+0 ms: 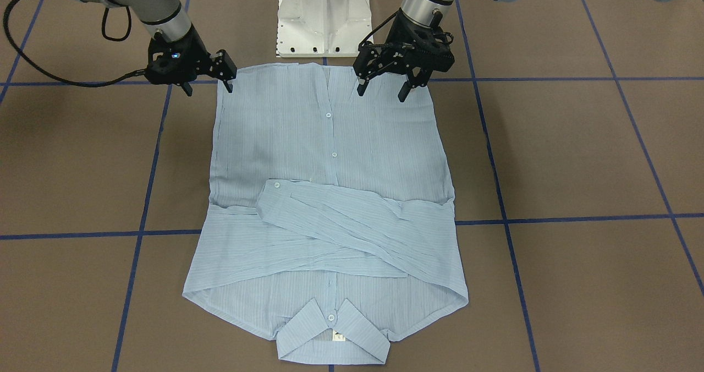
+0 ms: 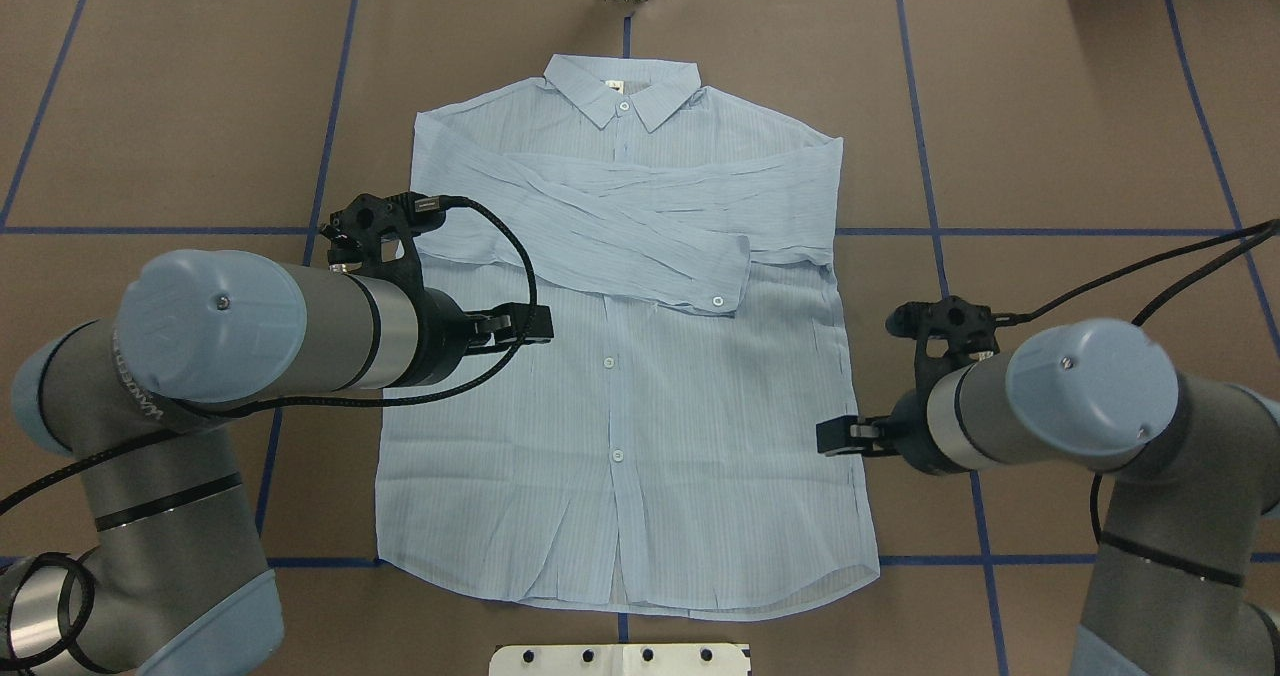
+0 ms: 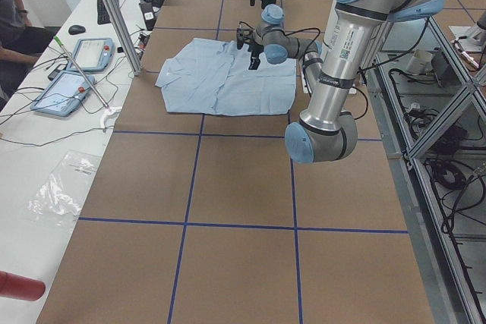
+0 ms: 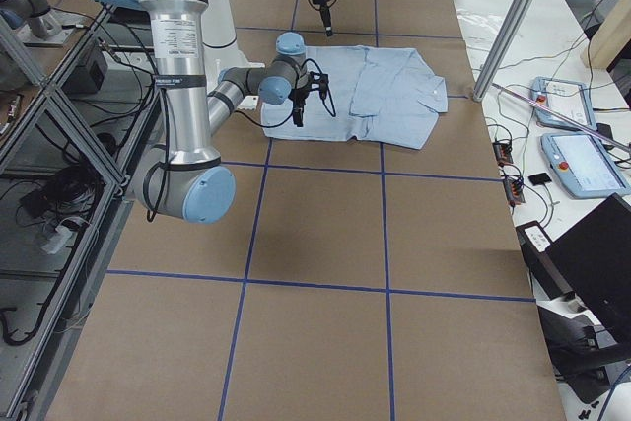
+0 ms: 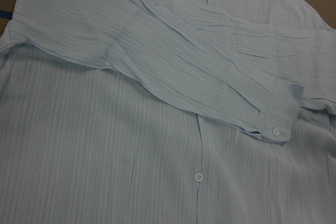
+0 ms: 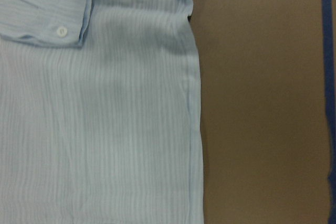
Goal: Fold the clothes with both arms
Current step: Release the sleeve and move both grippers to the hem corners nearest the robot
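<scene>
One light blue striped shirt (image 1: 275, 141) lies flat, front up, mid-frame on the brown tabletop (image 1: 577, 157). Its sleeves (image 1: 341, 218) are crossed and its collar (image 1: 330, 333) is at the bottom. The left gripper (image 1: 382, 92) and right gripper (image 1: 208, 88) hang at its top edge, both spread wide and empty. Fabric judged thin, limp and light. Pinch both hem (image 1: 275, 68) corners and lift them evenly.

no legible text, left arm (image 2: 250, 331) lettering (image 2: 128, 376) blurred
</scene>
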Robot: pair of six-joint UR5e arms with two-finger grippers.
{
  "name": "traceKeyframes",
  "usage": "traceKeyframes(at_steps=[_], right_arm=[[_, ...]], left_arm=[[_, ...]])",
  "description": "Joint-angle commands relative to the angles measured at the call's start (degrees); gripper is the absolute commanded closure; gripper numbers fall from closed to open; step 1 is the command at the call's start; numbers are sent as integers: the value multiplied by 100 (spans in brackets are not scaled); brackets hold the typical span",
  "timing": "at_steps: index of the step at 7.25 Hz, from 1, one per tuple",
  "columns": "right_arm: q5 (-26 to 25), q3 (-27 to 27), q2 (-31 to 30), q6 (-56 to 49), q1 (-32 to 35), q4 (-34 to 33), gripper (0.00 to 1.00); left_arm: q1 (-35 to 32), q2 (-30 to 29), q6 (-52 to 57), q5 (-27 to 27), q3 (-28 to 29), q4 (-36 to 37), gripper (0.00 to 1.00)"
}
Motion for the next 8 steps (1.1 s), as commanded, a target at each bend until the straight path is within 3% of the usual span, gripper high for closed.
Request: traceKeyframes(at_steps=[1, 4, 8], right_arm=[[-373, -217, -81, 367, -697, 141, 1], [-276, -552, -91, 358, -699, 178, 8], [-206, -588, -99, 376, -786, 152, 18]], left_arm=[[40, -73, 10, -15, -180, 272, 1], [49, -134, 80, -24, -180, 352, 1], [40, -143, 80, -85, -189, 396, 1]])
